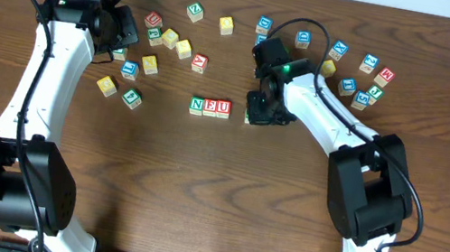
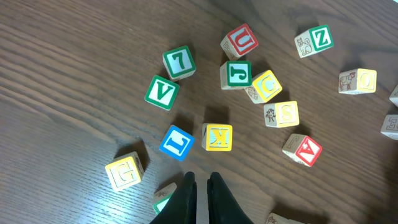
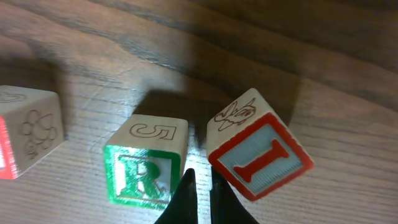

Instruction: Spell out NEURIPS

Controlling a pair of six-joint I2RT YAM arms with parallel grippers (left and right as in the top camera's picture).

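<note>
Three cubes reading N (image 1: 197,105), E (image 1: 210,106) and U (image 1: 223,107) stand in a row at the table's middle. To their right, under my right arm, the right wrist view shows a green R cube (image 3: 145,171) and a tilted red I cube (image 3: 260,152). My right gripper (image 3: 200,177) (image 1: 262,109) is shut, its tips in the narrow gap between R and I, holding nothing. The red side of the U cube (image 3: 25,134) shows at the left edge. My left gripper (image 2: 200,180) (image 1: 126,32) is shut and empty over the loose cubes at the back left. A P cube is not readable.
Loose cubes lie under the left wrist: red U (image 2: 240,41), green Z (image 2: 314,40), green V (image 2: 162,92), green J (image 2: 237,74), yellow S (image 2: 282,114), yellow K (image 2: 217,137), blue L (image 2: 177,142), yellow G (image 2: 124,171), red A (image 2: 303,149). Several more cubes (image 1: 366,76) sit back right.
</note>
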